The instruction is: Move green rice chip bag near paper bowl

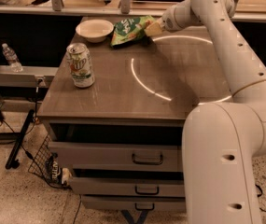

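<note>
The green rice chip bag is a crinkly green bag with white lettering, at the far side of the table, just right of the paper bowl. The bowl is shallow, round and off-white, near the table's far left corner. My gripper is at the bag's right edge and is opening. The bag's left end hangs close to the bowl's rim; I cannot tell whether it rests on the table.
A green-and-white soda can stands upright near the left edge of the brown table. My white arm reaches over the table's right side. Drawers sit below the tabletop. A water bottle stands on a shelf at the left.
</note>
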### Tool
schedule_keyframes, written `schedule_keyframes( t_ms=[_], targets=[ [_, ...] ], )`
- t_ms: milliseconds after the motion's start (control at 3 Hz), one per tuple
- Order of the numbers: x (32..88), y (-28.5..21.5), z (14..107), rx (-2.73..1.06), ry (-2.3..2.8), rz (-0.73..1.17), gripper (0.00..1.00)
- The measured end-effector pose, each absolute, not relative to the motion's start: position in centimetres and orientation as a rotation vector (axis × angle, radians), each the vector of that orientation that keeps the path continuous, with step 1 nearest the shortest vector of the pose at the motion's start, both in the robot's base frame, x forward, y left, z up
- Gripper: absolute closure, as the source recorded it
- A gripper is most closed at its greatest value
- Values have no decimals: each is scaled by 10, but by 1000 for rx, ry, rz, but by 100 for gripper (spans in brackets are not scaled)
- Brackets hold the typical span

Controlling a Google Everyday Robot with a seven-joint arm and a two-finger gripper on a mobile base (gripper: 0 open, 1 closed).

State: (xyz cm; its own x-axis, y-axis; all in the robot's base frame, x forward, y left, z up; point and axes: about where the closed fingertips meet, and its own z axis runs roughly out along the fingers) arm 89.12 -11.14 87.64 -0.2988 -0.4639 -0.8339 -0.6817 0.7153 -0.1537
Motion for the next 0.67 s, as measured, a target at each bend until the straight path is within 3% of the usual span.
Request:
schedule_keyframes(
  t_ms=[667],
  targets=[
    [887,-98,871,-902,1961,315,13]
  ],
)
